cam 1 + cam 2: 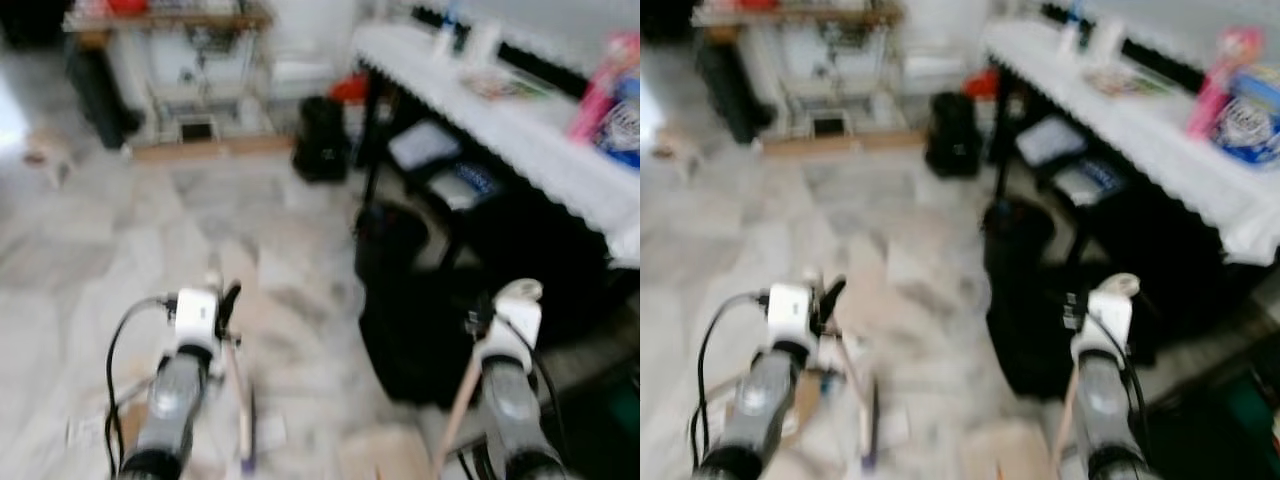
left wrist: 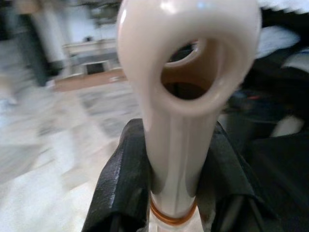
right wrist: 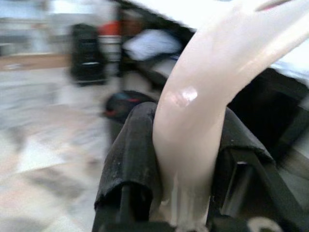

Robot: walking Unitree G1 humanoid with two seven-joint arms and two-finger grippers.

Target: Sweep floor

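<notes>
A: What is held by each claw?

B: A cream handle [image 2: 186, 96] with a hanging loop is pinched by the left claw [image 2: 176, 179]. A second cream handle [image 3: 203, 111] is pinched by the right claw [image 3: 186, 159].

A: Where are they placed?

B: Both are held high over the blurred marble floor [image 1: 120, 230], beside a white-covered surface [image 1: 520, 130].

A lived-in home room is being shown: a marble-tiled floor [image 1: 150, 230] is being crossed, a cloth-covered counter [image 1: 520, 130] with household packets at 2 o'clock, a cluttered wooden shelf [image 1: 170, 25] at 11 o'clock.
</notes>
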